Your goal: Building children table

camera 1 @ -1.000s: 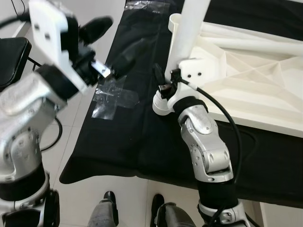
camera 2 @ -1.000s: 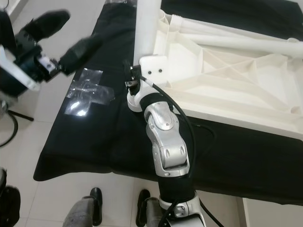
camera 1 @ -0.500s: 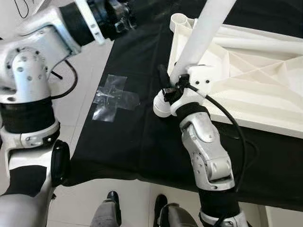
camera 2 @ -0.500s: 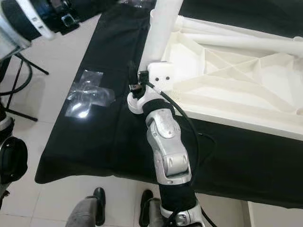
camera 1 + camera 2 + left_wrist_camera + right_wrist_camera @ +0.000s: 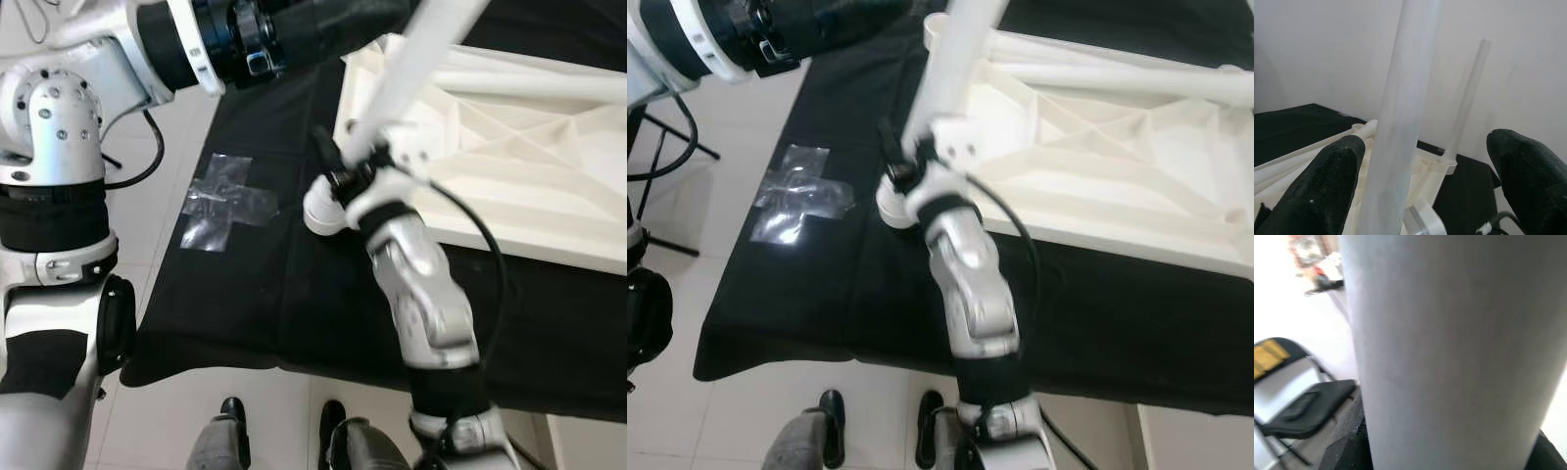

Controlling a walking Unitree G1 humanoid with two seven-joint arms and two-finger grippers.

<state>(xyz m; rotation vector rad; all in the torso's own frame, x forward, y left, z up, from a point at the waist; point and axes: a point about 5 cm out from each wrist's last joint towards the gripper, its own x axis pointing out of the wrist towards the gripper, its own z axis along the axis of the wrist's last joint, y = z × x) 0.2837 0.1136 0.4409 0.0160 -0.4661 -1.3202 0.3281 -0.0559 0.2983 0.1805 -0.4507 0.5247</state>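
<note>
My right gripper (image 5: 338,162) is clamped on the white table leg (image 5: 416,64) near its lower end, at the near left corner of the upturned white tabletop (image 5: 1136,157); in the right wrist view the leg (image 5: 1449,347) stands so close that it blocks most of the frame, with one black finger (image 5: 1349,440) pressed against its side; the leg leans up and to the right, out past the top of the frame; its foot end I cannot see clearly behind the wrist. My left gripper (image 5: 1430,191) is spread wide; in its wrist view the two black fingers (image 5: 1332,186) stand well apart with the same leg (image 5: 1400,112) rising between them, close to one finger, though I cannot tell whether that finger touches it; from the head the left arm (image 5: 59,127) reaches across the top of the frame toward the leg. The tabletop lies underside up on the bench, which is draped in a black cloth (image 5: 284,294), its ribs showing. Count of legs: four that I can make out; one in my right gripper, one standing upright in a far corner socket (image 5: 1464,103), two lying flat along the tabletop's far edge (image 5: 1136,83). One cross of clear tape (image 5: 225,201) is stuck on the cloth to the left of the tabletop. One black folding chair (image 5: 1303,406) stands on the floor in the right wrist view.
</note>
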